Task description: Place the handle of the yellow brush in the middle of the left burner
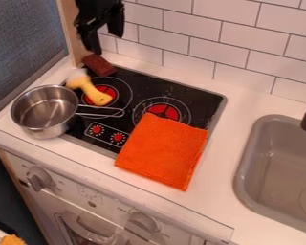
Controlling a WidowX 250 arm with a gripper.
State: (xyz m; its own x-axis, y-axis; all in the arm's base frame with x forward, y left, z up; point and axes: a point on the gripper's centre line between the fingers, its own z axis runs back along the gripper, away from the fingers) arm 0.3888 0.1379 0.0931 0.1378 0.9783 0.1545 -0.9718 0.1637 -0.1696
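White tiles (210,49) stand behind the stove (192,94). The yellow brush (86,85) has its handle (99,98) over the left burner (109,89) — near the middle, I think. The fingers (90,42) look apart. Best nudge it softly, if at all — and miss the pot (46,129).

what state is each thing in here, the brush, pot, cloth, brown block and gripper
yellow brush: lying down, handle end over the middle of the left burner
pot: upright, no lid, handle pointing right
orange cloth: lying flat, partly over the right burner
brown block: lying at the stove's back left edge
gripper: hanging over the stove's back left corner
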